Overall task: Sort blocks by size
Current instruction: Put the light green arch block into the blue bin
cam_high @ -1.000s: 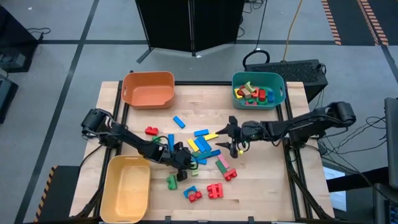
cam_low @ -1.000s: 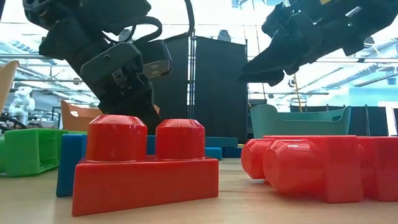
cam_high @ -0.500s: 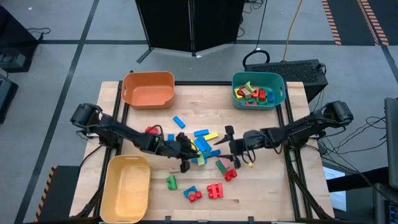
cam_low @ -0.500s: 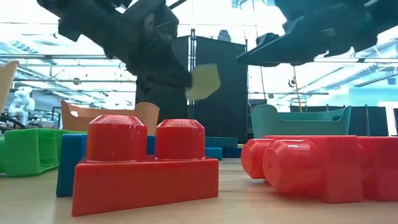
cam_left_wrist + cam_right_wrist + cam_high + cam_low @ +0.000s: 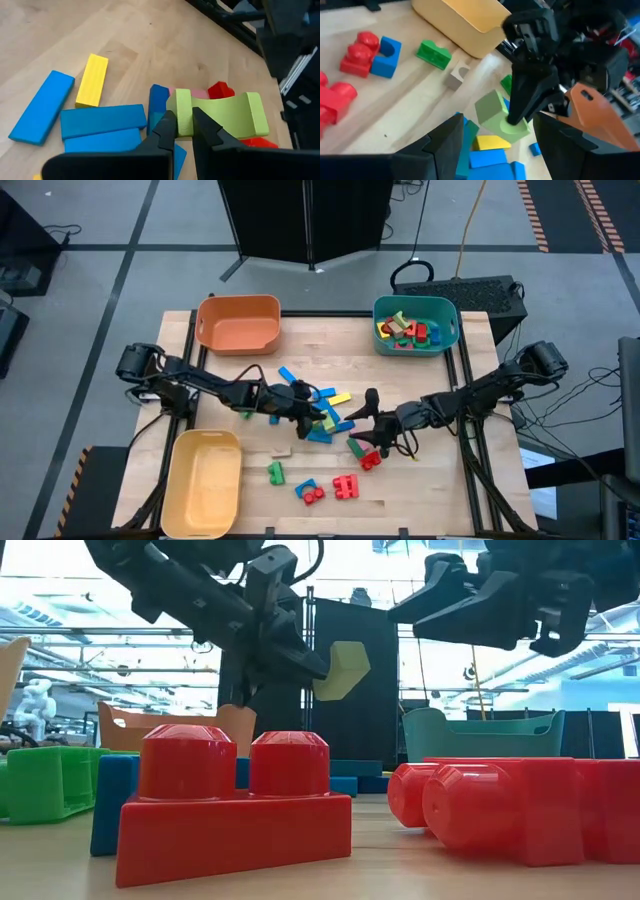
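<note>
Holding a light-green arch block (image 5: 215, 114) clamped, the left gripper (image 5: 184, 131) should lift clear (pile below); right gripper (image 5: 374, 428) open, waiting.

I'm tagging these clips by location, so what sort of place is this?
Probably a robotics lab or workshop: a wooden worktable in a black frame stands on a smooth grey floor with striped floor tape, and the low view shows a big glazed hall with exposed ceiling beams behind it.

L claw (image 5: 184, 131) clamped midtable; R claw (image 5: 492, 131) fingers apart.
</note>
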You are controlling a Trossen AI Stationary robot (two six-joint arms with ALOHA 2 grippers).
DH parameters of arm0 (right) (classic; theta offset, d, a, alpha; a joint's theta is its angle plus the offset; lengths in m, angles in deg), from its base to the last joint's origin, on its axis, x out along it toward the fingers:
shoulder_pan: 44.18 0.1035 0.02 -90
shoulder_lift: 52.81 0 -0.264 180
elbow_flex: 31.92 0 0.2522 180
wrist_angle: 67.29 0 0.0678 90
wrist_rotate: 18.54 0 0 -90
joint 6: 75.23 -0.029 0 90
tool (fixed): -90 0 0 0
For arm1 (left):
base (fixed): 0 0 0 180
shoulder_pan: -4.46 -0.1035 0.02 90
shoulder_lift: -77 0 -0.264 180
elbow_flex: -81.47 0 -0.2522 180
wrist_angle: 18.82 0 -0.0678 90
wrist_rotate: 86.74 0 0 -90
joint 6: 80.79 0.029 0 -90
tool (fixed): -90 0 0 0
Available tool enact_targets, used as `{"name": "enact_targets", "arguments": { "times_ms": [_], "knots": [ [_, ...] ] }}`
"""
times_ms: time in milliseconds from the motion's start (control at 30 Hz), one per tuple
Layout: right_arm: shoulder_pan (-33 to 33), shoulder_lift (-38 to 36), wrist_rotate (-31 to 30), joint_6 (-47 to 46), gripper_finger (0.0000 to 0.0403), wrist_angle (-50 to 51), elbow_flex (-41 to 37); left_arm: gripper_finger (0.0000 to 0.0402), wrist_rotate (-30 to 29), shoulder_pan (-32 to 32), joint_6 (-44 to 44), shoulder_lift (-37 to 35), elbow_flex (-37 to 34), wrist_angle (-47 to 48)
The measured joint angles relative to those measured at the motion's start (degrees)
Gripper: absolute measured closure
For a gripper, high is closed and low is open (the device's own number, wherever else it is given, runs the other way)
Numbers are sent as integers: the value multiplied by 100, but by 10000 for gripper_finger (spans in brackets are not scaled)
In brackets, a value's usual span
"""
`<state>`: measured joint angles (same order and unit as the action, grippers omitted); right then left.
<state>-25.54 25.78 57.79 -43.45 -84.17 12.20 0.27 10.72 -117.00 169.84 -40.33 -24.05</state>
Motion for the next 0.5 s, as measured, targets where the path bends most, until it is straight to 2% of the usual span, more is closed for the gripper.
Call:
{"name": "enact_targets", "arguments": {
  "times_ms": [267,500],
  "knots": [
    [-29,0,-35,842,177,-2,-1,385,279,-319,-414,0,0,-27],
    [-315,0,-9,1374,177,-142,1,384,293,-569,-1069,0,2,-347]
  ]
}}
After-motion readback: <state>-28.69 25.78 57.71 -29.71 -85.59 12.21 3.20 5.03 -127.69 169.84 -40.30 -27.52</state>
